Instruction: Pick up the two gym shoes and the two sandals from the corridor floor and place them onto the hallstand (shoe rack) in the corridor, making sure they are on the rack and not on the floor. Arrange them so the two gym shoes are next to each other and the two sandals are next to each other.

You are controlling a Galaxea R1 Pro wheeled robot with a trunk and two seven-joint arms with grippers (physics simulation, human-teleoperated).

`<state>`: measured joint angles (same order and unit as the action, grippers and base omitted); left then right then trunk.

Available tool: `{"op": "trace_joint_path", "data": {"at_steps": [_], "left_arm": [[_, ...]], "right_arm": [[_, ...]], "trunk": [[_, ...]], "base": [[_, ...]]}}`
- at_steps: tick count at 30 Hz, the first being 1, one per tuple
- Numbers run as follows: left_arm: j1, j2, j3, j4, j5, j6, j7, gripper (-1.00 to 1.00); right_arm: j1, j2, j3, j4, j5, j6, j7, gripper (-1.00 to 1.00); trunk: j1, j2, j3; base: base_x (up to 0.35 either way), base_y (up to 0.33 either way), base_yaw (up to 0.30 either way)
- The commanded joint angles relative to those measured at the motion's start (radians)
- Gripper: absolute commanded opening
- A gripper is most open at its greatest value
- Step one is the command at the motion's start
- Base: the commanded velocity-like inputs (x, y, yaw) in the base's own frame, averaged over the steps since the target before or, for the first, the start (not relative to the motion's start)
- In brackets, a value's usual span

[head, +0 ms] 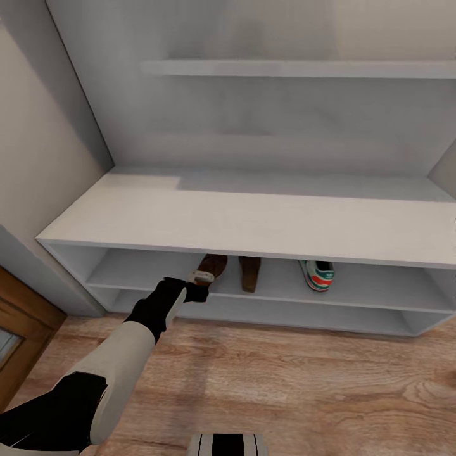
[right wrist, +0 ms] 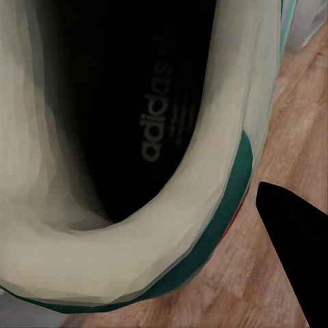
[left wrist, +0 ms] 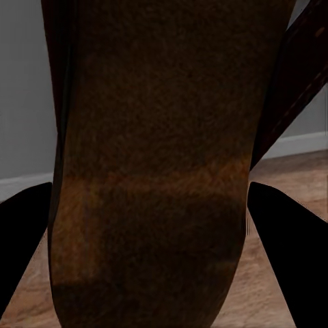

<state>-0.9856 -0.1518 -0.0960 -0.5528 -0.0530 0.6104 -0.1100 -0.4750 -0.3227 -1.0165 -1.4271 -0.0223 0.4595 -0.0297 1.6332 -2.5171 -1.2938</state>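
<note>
The left claw [head: 201,277] grips a brown sandal [head: 212,267] at the front edge of the hallstand's [head: 253,221] upper shelf, just beside the second sandal [head: 249,272]. One gym shoe [head: 317,274] sits farther along that shelf. The right claw's [right wrist: 294,256] dark finger lies against the other gym shoe [right wrist: 123,150] over the corridor floor [right wrist: 287,143]; whether it grips I cannot tell, so that shoe likely remains to be racked.

Two brown sandals [head: 212,268] and one gym shoe [head: 317,274] on the hallstand's [head: 253,221] upper shelf.
</note>
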Motion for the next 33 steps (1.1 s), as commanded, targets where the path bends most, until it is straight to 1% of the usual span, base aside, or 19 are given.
{"op": "trace_joint_path", "data": {"at_steps": [1, 8, 11, 20, 26, 33], "left_arm": [[0.001, 0.0, -0.001, -0.003, 0.0, 0.005, -0.007, -1.0], [0.001, 0.0, -0.001, -0.003, 0.0, 0.005, -0.007, -1.0], [0.001, 0.0, -0.001, -0.003, -0.001, 0.005, -0.008, -1.0], [0.002, 0.001, 0.001, -0.002, 0.0, 0.005, -0.008, -1.0], [0.036, 0.001, 0.0, -0.002, -0.001, 0.004, -0.008, -1.0], [0.042, 0.001, 0.002, -0.003, 0.0, 0.004, -0.007, -1.0]], "right_arm": [[0.0, 0.0, 0.0, -0.001, -0.002, 0.005, -0.004, -1.0], [0.0, -0.001, 0.0, -0.001, -0.003, 0.005, -0.004, -1.0], [0.0, -0.001, 0.0, -0.001, -0.002, 0.005, -0.004, -1.0], [0.0, -0.001, 0.0, -0.001, -0.003, 0.005, -0.004, -1.0], [0.0, -0.001, 0.0, -0.001, -0.003, 0.005, -0.004, -1.0], [0.0, -0.001, 0.0, -0.001, -0.002, 0.005, -0.004, -1.0]], "trunk": [[0.0, 0.0, -0.001], [0.0, 0.0, -0.001], [0.0, 0.0, -0.001], [0.0, 0.0, -0.001], [0.0, 0.0, -0.001], [0.0, 0.0, -0.001]], "base": [[0.001, -0.107, 0.0], [0.0, -0.238, 0.0], [0.0, -0.122, 0.0], [0.0, -0.014, 0.0], [0.0, 0.0, 0.0], [0.0, 0.0, 0.0]]}}
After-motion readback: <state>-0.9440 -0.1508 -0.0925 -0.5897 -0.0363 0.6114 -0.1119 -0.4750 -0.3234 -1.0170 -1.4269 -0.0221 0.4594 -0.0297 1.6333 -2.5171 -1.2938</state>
